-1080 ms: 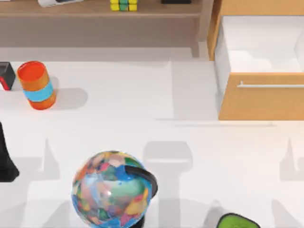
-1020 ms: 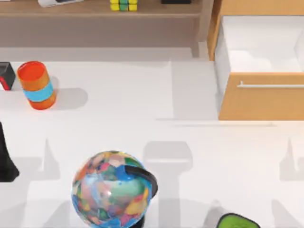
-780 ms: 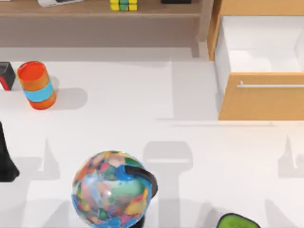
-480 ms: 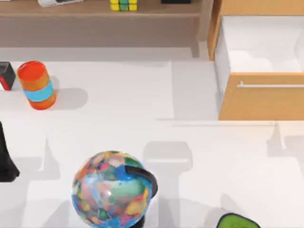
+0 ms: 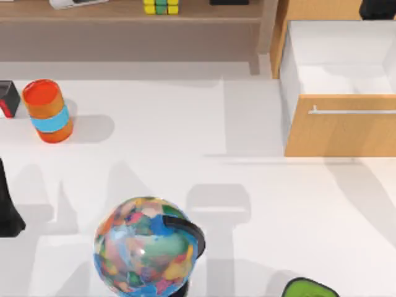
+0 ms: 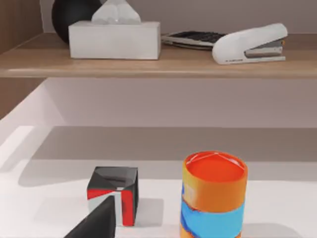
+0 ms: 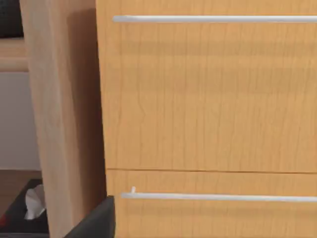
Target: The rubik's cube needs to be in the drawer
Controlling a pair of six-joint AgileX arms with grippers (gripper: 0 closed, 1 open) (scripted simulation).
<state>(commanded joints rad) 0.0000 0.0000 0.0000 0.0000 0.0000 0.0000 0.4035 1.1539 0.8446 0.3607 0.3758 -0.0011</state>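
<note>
Top view, cube: the cube [image 5: 161, 7] is seen on the wooden shelf [image 5: 124, 11] at the far edge, left of the drawer [image 5: 340, 127] and well apart from it.
Top view, drawer: pulled open, white interior bare, silver handle [image 5: 352, 111] across the front panel.
Top view, clutter: a globe [image 5: 145, 246] is seen near the front edge, an orange-and-blue cylinder [image 5: 48, 111] at far left, a green object [image 5: 309, 289] cut off at the bottom edge.
Top view, arms: a dark part of the left arm is seen at the left edge; a dark shape at the top right corner, behind the drawer, is judged to be the right arm.
Left wrist view: the cylinder [image 6: 214, 194] and a red-black-white block [image 6: 113, 192] are seen ahead, with a tissue box [image 6: 115, 38] and stapler [image 6: 250, 44] on the shelf above; whether the left fingers are open cannot be told.
Right wrist view: cabinet fronts with two bar handles are seen close up; the right grip state cannot be told, nothing is seen held.
Risk: the cube sits under little clearance, so the shelf edge could be struck on approach.
Risk: the drawer wall or cabinet could be clipped by the right arm, given how near it is.
</note>
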